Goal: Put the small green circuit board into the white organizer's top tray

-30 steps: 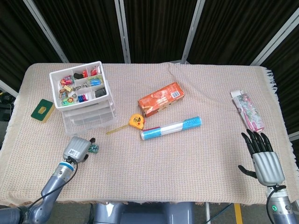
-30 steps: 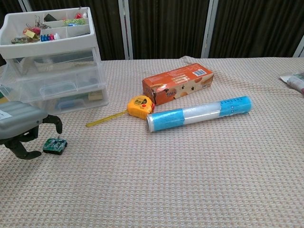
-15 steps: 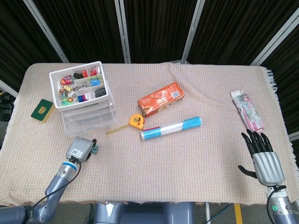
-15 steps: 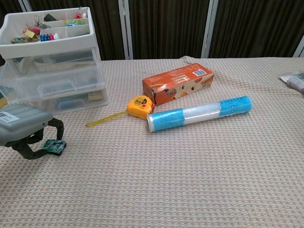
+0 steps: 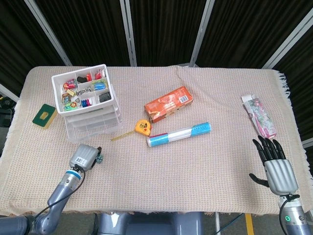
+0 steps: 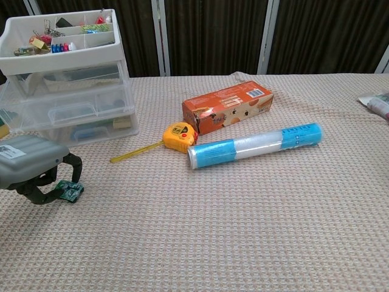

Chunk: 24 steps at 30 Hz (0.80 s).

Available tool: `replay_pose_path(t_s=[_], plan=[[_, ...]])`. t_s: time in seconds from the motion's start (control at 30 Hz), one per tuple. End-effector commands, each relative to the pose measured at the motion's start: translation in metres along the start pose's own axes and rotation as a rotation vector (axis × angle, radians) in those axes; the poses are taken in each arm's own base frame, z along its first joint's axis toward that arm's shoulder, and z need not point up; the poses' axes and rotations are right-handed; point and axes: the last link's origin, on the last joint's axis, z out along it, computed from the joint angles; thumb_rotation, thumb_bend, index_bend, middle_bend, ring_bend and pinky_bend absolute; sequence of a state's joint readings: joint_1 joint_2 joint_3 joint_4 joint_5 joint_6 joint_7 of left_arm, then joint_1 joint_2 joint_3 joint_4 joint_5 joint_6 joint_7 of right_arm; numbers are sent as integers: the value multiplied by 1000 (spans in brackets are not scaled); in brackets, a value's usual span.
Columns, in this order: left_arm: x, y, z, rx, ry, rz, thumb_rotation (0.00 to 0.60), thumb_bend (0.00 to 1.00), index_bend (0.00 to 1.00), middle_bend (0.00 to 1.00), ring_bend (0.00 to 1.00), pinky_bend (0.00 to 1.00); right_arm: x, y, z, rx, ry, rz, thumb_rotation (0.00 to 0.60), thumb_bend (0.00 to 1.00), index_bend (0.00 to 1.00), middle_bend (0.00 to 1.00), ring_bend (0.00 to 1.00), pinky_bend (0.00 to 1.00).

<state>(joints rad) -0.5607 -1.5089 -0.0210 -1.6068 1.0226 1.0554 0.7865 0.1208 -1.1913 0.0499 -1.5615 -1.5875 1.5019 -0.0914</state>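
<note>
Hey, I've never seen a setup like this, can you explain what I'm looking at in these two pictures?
This is a two-armed robot at a cloth-covered table, steered remotely by a person. The head view looks down from above; the chest view looks across the table from lower down.

On the table: a white organizer with drawers and a top tray of small items, an orange box, a yellow tape measure, a blue-and-clear tube, a green pad and a packet.

The left hand curls around a small green circuit board, touching it, though a firm hold isn't clear. The right hand is open and holds nothing.
</note>
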Motion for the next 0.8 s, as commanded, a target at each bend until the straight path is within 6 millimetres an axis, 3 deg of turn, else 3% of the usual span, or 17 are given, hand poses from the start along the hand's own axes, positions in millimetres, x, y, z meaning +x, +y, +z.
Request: replay_pose_path(t_s=[0.03,0.3,0.5,0.8], plan=[[0,2,-2,-9,4,-6,600,476,528,999,937,727,0,0,0,0,1,0,600,0,36,0,0,0],[2,5,-9,-47,21,-15,600,482,616,1000,938,727,0,0,0,-1,1,-2,600,0,36,0,0,0],[3,7,-14,-68,34,-24,600,484,623,1000,938,727,0,0,0,-1,3,-4,600,0,35,0,0,0],[23,11,-25,-120,99,-21,600,500,629,1000,938,727,0,0,0,2,3,-10,600,0,36,0,0,0]])
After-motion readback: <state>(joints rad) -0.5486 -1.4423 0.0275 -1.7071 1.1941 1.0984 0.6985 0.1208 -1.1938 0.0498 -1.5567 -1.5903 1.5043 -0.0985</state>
